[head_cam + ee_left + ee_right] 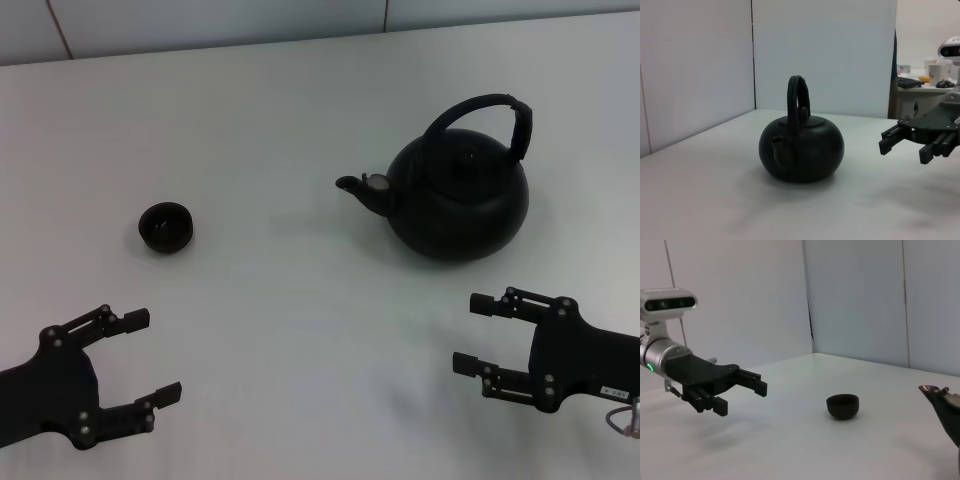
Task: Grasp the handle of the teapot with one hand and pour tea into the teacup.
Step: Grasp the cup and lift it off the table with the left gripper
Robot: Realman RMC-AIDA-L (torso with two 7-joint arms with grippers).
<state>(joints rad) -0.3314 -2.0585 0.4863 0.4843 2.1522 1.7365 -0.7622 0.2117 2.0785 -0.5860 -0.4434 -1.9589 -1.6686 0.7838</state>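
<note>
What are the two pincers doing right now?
Left pincer: open, holding nothing, near the cup.
Right pincer: open, holding nothing, in front of the teapot.

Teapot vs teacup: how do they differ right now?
Size: the teapot is far bigger than the teacup. Shape: the teapot has a spout, lid and arched handle over its top; the teacup is a plain handleless bowl. Place: the teapot stands on the robot's right, nearer the right gripper; the teacup stands on the left, nearer the left gripper. Shared: both are matte black, upright on the white table, and untouched.
</note>
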